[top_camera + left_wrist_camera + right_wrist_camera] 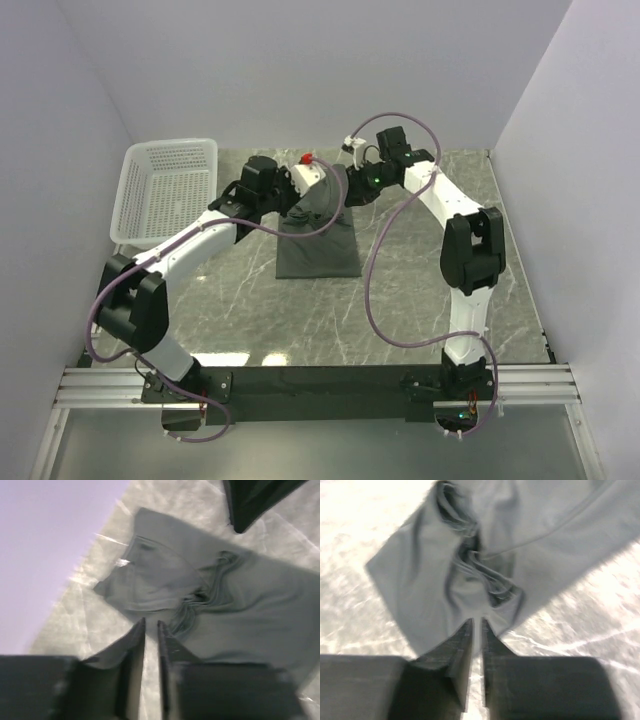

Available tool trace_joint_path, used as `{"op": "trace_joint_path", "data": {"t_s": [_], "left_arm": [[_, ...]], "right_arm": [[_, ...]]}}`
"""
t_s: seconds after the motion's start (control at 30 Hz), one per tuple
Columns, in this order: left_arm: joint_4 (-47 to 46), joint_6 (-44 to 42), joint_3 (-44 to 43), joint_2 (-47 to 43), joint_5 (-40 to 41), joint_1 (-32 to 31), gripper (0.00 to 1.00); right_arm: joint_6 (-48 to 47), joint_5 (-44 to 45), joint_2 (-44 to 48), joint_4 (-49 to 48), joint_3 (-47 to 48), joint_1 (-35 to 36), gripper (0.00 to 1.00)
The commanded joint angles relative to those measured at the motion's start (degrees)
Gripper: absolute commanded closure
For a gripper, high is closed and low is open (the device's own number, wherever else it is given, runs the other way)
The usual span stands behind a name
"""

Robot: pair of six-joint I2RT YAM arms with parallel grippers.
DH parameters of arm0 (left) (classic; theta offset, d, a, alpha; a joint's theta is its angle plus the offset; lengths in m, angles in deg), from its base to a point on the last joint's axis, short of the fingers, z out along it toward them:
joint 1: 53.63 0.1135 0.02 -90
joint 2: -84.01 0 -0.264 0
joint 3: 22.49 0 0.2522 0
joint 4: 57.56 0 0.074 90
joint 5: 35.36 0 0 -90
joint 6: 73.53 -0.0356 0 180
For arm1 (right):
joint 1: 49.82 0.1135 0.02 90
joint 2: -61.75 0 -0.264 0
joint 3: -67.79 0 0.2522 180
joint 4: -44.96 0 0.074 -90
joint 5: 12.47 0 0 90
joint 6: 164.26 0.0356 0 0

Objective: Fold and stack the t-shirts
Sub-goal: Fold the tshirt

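Note:
The dark grey t-shirt (320,250) lies on the marble table, its lower part flat and its upper part bunched between the two grippers. In the left wrist view the t-shirt (240,605) lies flat with a rumpled collar area. My left gripper (151,622) is shut with only a slit; bare table shows through it and no cloth is in it. It sits at the shirt's upper left (302,197). My right gripper (476,621) is shut, with its tips over the edge of the t-shirt (470,580) and no cloth seen between the fingers. It sits at the shirt's upper right (347,190).
A white mesh basket (165,190) stands at the far left of the table against the left wall. Purple cables loop from both arms over the table. Walls close in the back and both sides.

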Motion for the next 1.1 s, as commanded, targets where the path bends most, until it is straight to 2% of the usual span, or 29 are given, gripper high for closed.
{"op": "trace_joint_path", "data": {"t_s": [0.0, 0.03, 0.17, 0.37, 0.73, 1.07], "left_arm": [[-0.23, 11.63, 2.32, 2.88, -6.02, 0.53, 0.85], [0.12, 12.87, 1.79, 5.32, -6.99, 0.53, 0.9], [1.79, 16.66, -1.64, 12.1, -9.37, 1.41, 0.96], [0.12, 19.03, -2.78, 17.56, -12.62, 3.08, 0.96], [-1.28, 24.22, -6.91, 24.59, -9.11, 5.72, 0.96], [0.38, 27.91, -8.23, 25.13, -5.07, 7.47, 0.96]], "right_arm": [[-5.03, -8.03, -3.51, 7.94, 6.21, 1.7, 0.87], [-5.21, -7.07, -6.22, 10.39, 9.01, 2.49, 0.89], [-1.34, -3.37, -9.67, 10.59, 11.23, 3.99, 0.92], [2.17, 1.82, -12.31, 9.89, 12.64, 4.6, 0.93], [8.41, 16.14, -16.97, 8.4, 16.86, 5.84, 0.93], [9.91, 19.83, -18.11, 8.22, 17.39, 5.66, 0.94]]}}
